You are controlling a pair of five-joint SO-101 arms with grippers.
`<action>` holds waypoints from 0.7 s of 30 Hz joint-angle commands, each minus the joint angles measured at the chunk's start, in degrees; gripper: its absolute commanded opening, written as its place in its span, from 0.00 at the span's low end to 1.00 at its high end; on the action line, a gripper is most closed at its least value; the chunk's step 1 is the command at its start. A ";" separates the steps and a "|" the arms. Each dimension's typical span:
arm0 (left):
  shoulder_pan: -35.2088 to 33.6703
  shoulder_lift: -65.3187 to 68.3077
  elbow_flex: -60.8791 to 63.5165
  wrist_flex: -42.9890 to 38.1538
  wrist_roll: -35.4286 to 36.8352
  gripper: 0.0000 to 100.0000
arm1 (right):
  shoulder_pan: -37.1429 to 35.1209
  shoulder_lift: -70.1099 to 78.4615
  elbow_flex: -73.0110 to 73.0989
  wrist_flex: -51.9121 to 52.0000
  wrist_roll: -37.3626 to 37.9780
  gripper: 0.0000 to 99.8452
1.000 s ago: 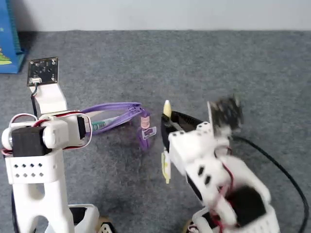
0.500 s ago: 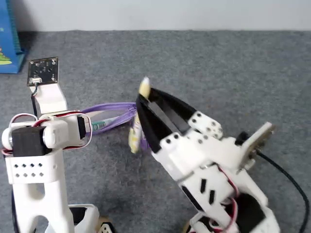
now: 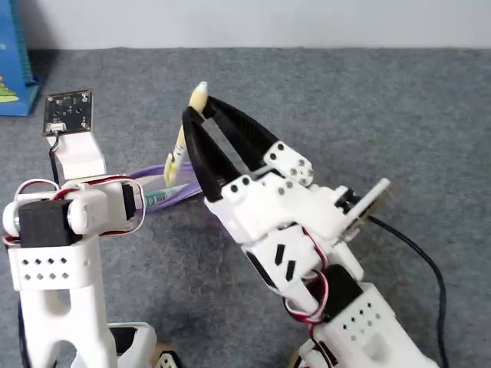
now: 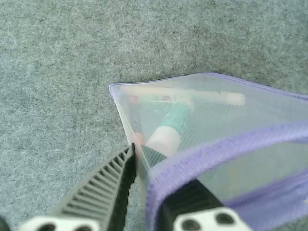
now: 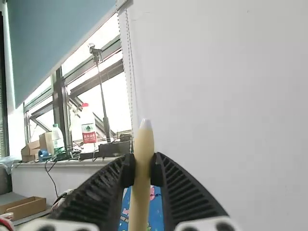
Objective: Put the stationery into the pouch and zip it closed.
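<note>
The right gripper is hanging above the pouch. Its fingers are clamping tight on a pale yellow pen near the pen's upper end, and the lower tip is pointing down toward the pouch's purple rim. The left gripper is pinching that rim, fingers nearly closed on it. The pouch is hanging from the left gripper with a green-capped marker already inside. Because the pen is sitting tilted and gripped far from its lower tip, it is at risk of pivoting. The tip may catch the rim instead of entering, or tug the pouch out of the left pinch.
</note>
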 commanded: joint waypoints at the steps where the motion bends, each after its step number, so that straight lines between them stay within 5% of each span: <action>1: 0.09 0.18 -0.22 1.14 0.53 0.01 | 0.13 3.65 -0.18 -2.15 0.53 0.01; 6: 0.09 0.18 -0.22 1.14 0.53 0.01 | 1.45 6.55 5.54 -6.29 0.97 0.01; 13: 0.09 0.18 -0.22 1.14 0.53 0.01 | -1.54 3.65 20.22 -12.44 13.45 0.01; 17: 0.09 0.18 -0.22 1.14 0.53 0.01 | -6.11 -3.65 23.65 -4.00 16.00 0.02; 21: 0.09 0.18 -0.22 1.14 0.53 0.01 | -8.92 -10.95 22.07 11.03 15.82 0.15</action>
